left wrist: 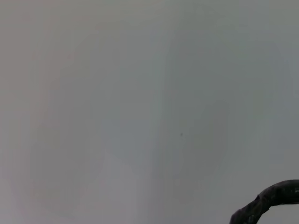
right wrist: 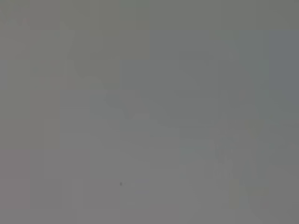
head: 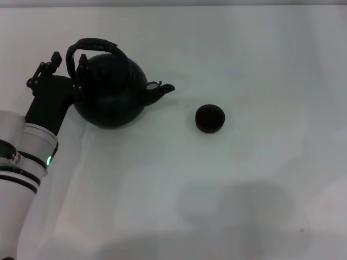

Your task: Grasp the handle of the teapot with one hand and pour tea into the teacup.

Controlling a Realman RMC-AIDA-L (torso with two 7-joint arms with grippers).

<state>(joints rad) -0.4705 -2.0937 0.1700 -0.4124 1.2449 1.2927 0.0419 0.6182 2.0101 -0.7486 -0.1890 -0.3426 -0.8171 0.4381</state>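
Note:
The round matte black teapot [head: 111,92] stands upright on the white table at the left in the head view, its short spout [head: 162,89] pointing right toward the teacup. The dark wrapped handle [head: 100,46] arches over its top. A piece of the handle also shows in the left wrist view [left wrist: 268,203]. My left gripper [head: 69,67] is at the teapot's left side, its two fingers apart on either side of the handle's left leg. The tiny black-brown teacup [head: 210,118] sits to the right of the spout, apart from it. My right gripper is out of view.
The white table [head: 217,189] spreads around the teapot and the teacup. My left arm's white forearm [head: 24,162] reaches in from the lower left. The right wrist view shows only plain grey surface.

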